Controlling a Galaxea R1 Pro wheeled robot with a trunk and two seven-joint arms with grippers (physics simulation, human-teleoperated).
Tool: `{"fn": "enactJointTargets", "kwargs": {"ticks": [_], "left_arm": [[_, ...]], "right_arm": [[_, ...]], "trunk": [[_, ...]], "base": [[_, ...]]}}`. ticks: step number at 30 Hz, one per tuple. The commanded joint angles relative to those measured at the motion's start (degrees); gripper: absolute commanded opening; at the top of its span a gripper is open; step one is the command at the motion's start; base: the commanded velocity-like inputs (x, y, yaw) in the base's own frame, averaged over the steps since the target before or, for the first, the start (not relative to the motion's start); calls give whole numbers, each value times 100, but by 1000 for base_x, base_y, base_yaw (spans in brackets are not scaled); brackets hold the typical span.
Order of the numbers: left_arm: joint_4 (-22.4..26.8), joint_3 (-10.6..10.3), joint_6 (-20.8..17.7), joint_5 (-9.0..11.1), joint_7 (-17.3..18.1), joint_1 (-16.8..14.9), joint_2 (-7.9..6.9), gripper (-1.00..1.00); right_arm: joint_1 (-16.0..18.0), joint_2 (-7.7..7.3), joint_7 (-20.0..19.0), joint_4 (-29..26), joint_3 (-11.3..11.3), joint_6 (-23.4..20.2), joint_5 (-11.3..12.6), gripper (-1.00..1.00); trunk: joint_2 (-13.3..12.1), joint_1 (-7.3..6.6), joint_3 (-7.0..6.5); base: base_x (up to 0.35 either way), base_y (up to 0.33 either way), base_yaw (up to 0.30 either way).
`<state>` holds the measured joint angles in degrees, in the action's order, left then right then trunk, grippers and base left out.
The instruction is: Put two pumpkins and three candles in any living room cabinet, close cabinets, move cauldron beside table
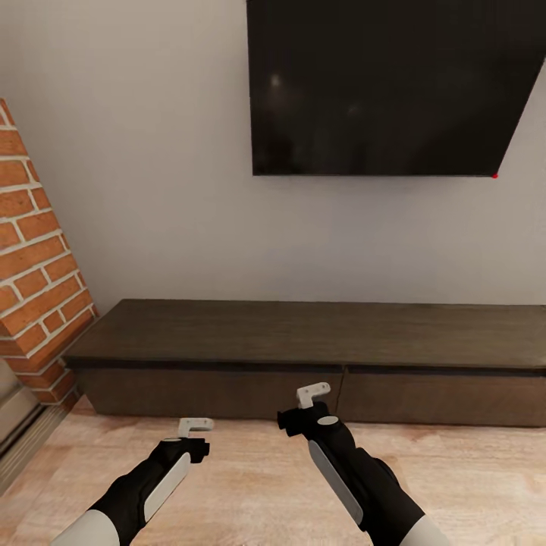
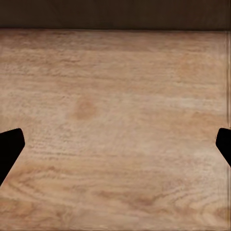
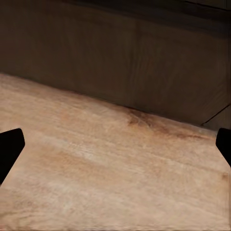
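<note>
The long, low dark brown cabinet [image 1: 303, 334] stands against the wall ahead, its flat top bare and its drawer fronts flush. My left gripper [image 1: 196, 426] hovers over the wooden floor just before the cabinet's left half. It is open, with its dark fingers [image 2: 10, 147] wide apart and nothing between them. My right gripper [image 1: 312, 393] hangs close to the seam between two drawer fronts, also open and empty. The right wrist view looks at the cabinet front [image 3: 120, 57] and the floor below it. The pumpkins, candles, cauldron and table are out of view.
A large black television [image 1: 394, 83] hangs on the pale wall above the cabinet. A red brick wall [image 1: 34, 258] juts out at the left, next to the cabinet's end. Light wood floor [image 1: 250, 478] spreads between me and the cabinet.
</note>
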<state>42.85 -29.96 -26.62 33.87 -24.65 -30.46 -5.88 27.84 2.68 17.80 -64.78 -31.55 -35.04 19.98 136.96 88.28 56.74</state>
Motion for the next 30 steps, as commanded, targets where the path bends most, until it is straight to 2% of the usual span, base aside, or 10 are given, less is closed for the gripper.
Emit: {"fn": "enactJointTargets", "kwargs": {"ticks": [1,12,30], "left_arm": [[13,-36,-10,62,-58,-4,-9,100],[13,-35,-2,63,-58,-4,-9,100],[6,-35,-1,63,-49,-4,-9,100]], "right_arm": [[7,-2,51,-4,-10,-16,73,100],[11,-4,6,9,55,-29,144,100],[11,-1,4,33,50,-28,147,100]], "trunk": [[-39,-26,-11],[-480,-267,-183],[-1202,-663,-464]], "base": [[-194,0,-139],[-223,0,-244],[-16,0,-272]]}}
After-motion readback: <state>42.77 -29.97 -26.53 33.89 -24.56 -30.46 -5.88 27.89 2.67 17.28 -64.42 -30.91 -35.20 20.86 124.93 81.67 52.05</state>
